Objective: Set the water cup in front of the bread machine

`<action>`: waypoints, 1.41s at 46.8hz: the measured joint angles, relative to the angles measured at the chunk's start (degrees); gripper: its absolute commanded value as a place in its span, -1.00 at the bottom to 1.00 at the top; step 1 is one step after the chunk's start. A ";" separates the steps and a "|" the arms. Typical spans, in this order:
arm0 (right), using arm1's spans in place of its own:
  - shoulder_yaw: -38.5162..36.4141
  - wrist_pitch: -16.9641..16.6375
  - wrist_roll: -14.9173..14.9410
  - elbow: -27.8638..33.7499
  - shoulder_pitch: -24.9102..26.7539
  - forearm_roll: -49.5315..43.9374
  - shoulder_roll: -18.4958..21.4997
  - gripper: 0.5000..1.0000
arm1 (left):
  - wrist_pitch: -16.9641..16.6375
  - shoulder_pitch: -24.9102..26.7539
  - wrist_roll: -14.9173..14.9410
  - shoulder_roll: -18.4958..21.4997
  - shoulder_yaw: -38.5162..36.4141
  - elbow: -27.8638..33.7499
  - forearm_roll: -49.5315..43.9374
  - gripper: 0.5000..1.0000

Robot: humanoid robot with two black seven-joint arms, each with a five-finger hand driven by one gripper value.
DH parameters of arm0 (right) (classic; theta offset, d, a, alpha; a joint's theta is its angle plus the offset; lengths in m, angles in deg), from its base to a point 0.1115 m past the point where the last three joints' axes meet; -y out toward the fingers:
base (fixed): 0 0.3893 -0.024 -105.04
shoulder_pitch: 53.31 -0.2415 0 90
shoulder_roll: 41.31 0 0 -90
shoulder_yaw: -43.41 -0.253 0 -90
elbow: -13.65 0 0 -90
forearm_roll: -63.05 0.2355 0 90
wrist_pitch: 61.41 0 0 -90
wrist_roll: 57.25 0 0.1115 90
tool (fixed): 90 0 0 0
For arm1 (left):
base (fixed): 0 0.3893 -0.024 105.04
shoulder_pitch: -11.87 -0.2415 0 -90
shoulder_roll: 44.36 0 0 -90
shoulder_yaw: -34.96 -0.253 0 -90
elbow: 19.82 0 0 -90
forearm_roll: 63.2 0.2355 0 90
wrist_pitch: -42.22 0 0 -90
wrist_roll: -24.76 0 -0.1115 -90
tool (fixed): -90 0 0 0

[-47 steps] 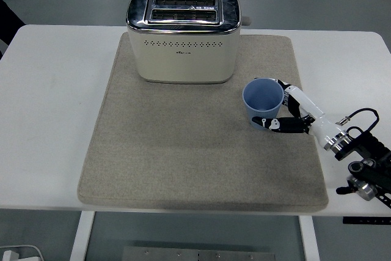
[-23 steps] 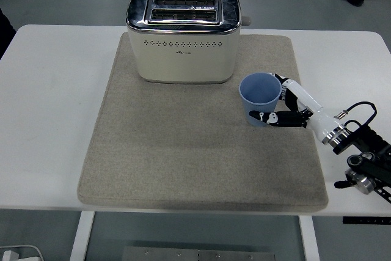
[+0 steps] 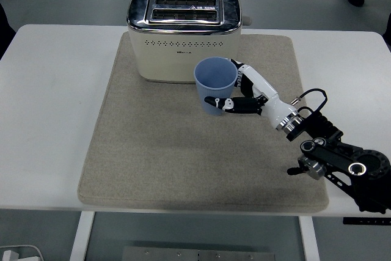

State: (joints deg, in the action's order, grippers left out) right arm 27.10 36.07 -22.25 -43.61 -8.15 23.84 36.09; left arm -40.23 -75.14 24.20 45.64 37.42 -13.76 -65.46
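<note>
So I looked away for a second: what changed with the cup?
The right hand, gripping the blue cup, carried it left across the mat to the toaster's front right corner. The grip, toaster and mat are unchanged.

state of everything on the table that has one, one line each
water cup: upright, looks empty, gripped at its side, in front of the bread machine's right part; whether it rests on the mat cannot be told
right hand: fingers closed around the water cup
bread machine: upright at the mat's far edge, both slots empty
mat: lying flat on the table
</note>
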 measured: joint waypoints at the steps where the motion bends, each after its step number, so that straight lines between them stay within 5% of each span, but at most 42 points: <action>1: 0.35 -0.01 0.00 0.75 -0.22 0.00 0.81 -1.00 | 0.00 0.00 0.01 0.00 0.00 0.00 0.00 1.00; 18: 1.13 -2.41 0.00 13.26 -1.06 -0.02 11.75 -1.00 | 0.00 0.00 0.00 0.00 0.00 0.00 0.00 1.00; 31: 0.70 -2.74 0.00 16.62 -2.26 0.01 12.60 -1.00 | 0.00 0.00 -0.03 0.00 0.00 0.00 -0.01 1.00; 36: 0.71 -2.81 0.00 16.66 -2.27 0.01 12.61 -0.04 | 0.00 0.00 0.02 0.00 0.00 0.00 -0.01 1.00; 43: 1.09 -2.99 0.00 16.59 -2.12 0.01 12.61 0.65 | 0.00 0.00 0.01 0.00 0.00 0.00 -0.01 1.00; 66: 1.11 -2.91 0.00 16.56 -2.21 -0.25 12.61 0.67 | 0.00 0.00 0.01 0.00 0.00 0.00 -0.01 1.00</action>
State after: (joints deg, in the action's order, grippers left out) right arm 28.21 33.16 -22.25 -27.05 -10.36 23.59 48.69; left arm -40.23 -75.14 24.22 45.64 37.42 -13.76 -65.46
